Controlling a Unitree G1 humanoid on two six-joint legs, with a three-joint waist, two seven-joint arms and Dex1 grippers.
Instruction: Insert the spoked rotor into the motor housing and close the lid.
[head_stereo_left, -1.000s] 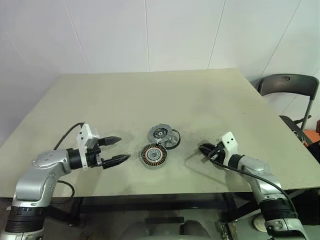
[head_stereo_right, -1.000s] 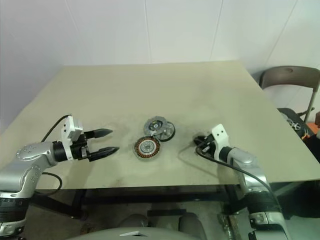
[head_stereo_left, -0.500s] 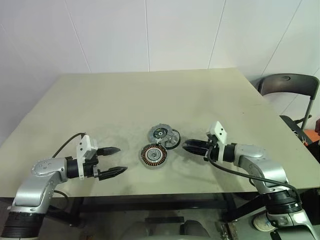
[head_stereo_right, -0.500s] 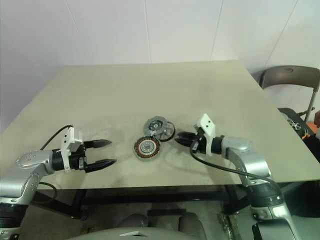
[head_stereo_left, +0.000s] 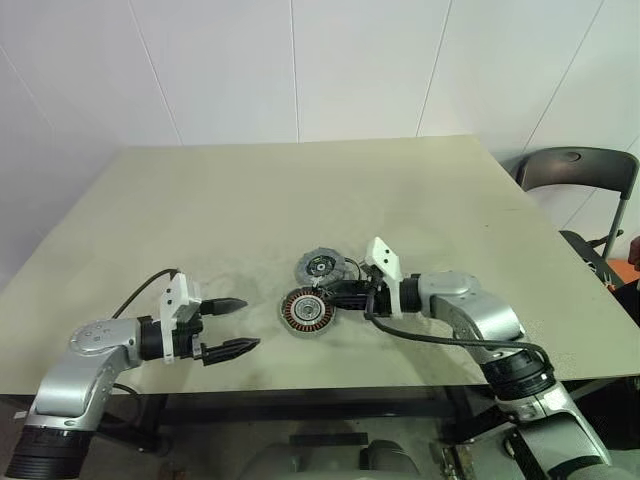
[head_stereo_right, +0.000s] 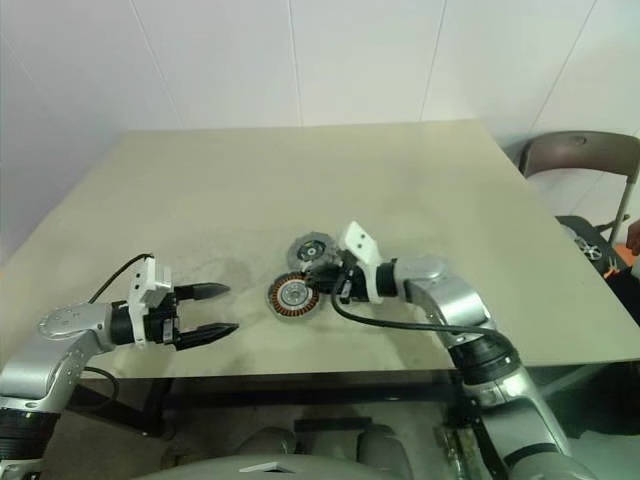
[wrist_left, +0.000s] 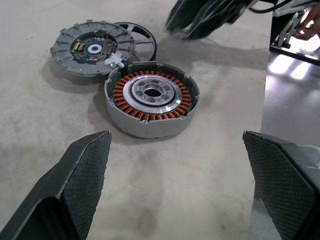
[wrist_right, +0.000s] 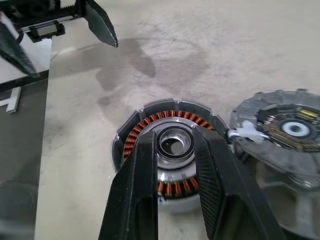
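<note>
— Housing condition?
— Motor housing (wrist_left: 151, 96) on table (head_stereo_left: 300, 190), copper windings exposed, lid (wrist_left: 93, 47) touching it.
— Grippers?
— Left gripper (head_stereo_left: 232, 324) wide; right gripper (wrist_right: 175, 150) narrow, empty, over the hub.

Head cams look down over table (head_stereo_left: 420, 180); wrist cams close, share motor housing (wrist_left: 152, 96).

- The housing (wrist_left: 151, 98) looked like dull grey cast metal, with glossy copper windings around a polished hub.
- The lid (wrist_left: 92, 46) was matt grey, ribbed metal.
- The table (head_stereo_left: 300, 190) was matt beige, scuffed with dark smudges.
- Left fingers (wrist_left: 80, 185) were black with textured pads.
</note>
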